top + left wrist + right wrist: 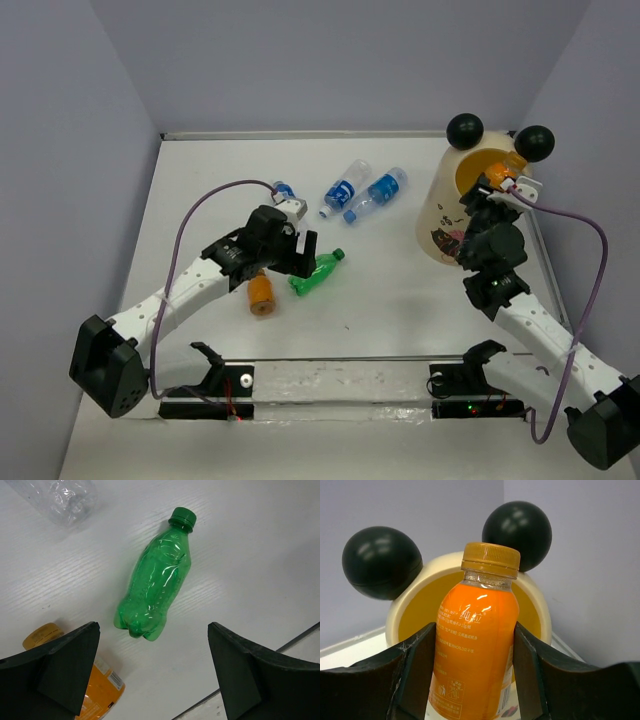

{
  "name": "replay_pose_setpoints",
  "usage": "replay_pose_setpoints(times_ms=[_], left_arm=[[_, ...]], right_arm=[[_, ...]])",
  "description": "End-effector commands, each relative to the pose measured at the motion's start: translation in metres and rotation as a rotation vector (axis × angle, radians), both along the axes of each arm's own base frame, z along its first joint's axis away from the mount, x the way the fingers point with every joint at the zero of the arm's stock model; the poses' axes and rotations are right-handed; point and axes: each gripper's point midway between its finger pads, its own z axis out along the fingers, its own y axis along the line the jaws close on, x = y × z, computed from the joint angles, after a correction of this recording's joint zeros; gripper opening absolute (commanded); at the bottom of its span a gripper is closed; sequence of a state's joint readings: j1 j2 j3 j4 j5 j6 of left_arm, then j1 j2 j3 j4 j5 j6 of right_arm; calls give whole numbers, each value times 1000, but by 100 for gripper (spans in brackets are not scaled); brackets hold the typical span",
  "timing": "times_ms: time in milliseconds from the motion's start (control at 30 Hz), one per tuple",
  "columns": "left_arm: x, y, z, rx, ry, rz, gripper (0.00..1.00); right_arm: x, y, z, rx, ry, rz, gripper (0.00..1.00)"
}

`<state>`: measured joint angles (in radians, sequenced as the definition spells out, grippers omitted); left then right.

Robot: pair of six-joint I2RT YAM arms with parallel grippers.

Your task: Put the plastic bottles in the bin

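The right gripper [493, 192] pinches an orange bottle [476, 650] by its body over the mouth of the bin [440, 215], which stands at the worktop's [400, 290] 2 o'clock. The left gripper [153, 647], spread wide, hovers over the green bottle [156, 585], which lies near the centre with its cap toward 2 o'clock. A second orange bottle [261, 293] lies at the green bottle's 8 o'clock. Two clear bottles [345, 187] lie at its 12 to 1 o'clock, and a third clear bottle [284, 189] at 11, partly hidden by the arm.
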<state>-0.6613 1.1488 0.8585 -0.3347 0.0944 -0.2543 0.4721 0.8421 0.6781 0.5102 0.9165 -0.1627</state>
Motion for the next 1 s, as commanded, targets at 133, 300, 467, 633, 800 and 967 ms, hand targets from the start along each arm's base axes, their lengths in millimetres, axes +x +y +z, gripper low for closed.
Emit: replay_pose_setpoints(times_ms=[133,300,467,633,800,967], left_arm=[[17,-1,7,69,-41,4,99],[21,-4,-3,86,-26,-5,99],[18,-12,-18,97,20,-54,99],[14,-22,-32,109,65,-93,99],[10,-26,-55,171,108,-111,99],[8,-24,-80,232,159,-107,98]], right_arm=[[-1,-5,30,-1,-232,-30,18],[7,-3,9,-15,-196,-49,39],[1,-5,12,30,-190,-29,84],[-3,2,13,103,-137,48,89],[-4,28,11,174,-2,214,90],[-15,78,-1,299,101,508,89]])
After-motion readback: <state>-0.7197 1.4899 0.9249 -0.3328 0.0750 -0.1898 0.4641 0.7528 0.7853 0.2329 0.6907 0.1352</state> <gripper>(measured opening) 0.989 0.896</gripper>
